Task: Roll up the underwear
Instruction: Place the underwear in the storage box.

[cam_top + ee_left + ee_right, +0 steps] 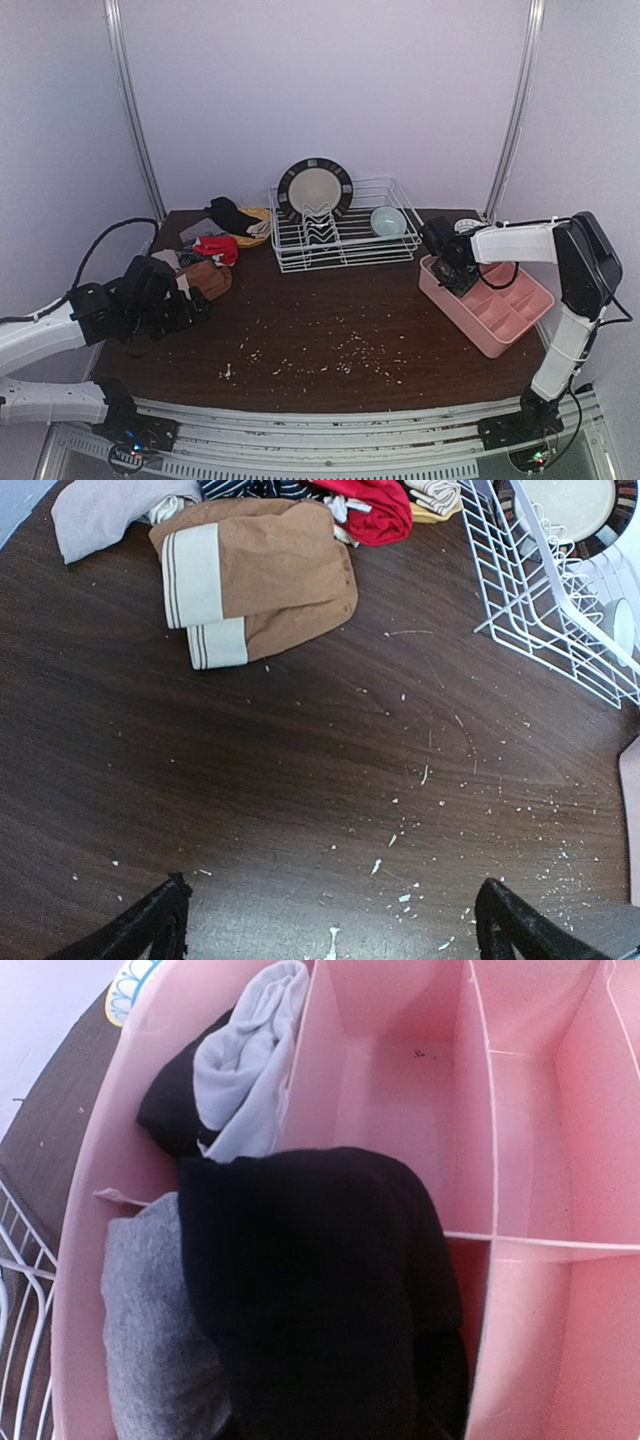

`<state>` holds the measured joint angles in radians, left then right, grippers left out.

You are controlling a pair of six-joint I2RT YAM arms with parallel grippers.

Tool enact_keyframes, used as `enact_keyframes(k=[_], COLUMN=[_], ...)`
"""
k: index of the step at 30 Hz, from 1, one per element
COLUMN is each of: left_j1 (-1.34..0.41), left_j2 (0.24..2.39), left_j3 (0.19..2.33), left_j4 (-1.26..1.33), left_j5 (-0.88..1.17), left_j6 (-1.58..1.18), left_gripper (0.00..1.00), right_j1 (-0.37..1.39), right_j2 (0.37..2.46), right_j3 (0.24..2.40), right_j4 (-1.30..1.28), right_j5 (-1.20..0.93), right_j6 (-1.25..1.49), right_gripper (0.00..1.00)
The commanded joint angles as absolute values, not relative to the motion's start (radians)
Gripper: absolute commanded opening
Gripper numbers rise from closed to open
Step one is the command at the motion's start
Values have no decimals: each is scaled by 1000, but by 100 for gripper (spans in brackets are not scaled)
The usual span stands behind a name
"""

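Beneath our right pincer point(455, 266), the pink plastic compartment tray point(400, 1090) stores a bundled black cloth garment point(320, 1290); whether that pincer grips it, we cannot tell. Ahead of our spread left pincer point(333, 885) lies the brown pale-banded cloth underwear point(270, 580), ready for rolling.

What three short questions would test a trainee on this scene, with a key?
1. True or false: the brown underwear lies in the tray.
2. What stands in the rack? A plate; B pan; C kettle.
3. Fill in: the left jaws are ___.
Key: 1 false, it lies on the table; 2 A; 3 open.
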<state>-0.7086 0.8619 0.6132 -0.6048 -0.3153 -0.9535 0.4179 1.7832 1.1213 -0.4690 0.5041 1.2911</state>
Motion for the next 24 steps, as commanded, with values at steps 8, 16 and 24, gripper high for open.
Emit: enact_keyframes(k=[8,16,24], left_j1=[-712,-711,-711], left_j2=[862,871,898], left_j3=[618,628,652], left_j4=[-595,-602,-601], left_j5=[-333,-348,-343], left_j6=[-964,-950,-926], left_gripper=[98,98,98], right_j1=[445,466,477], right_j2=[1702,1627,1546], right_j3=[1107,1100,1106], right_j4=[-610,-624,-648], right_j5=[430,445,451], right_j6=[1236,1187,1136], right_gripper=[58,68,79])
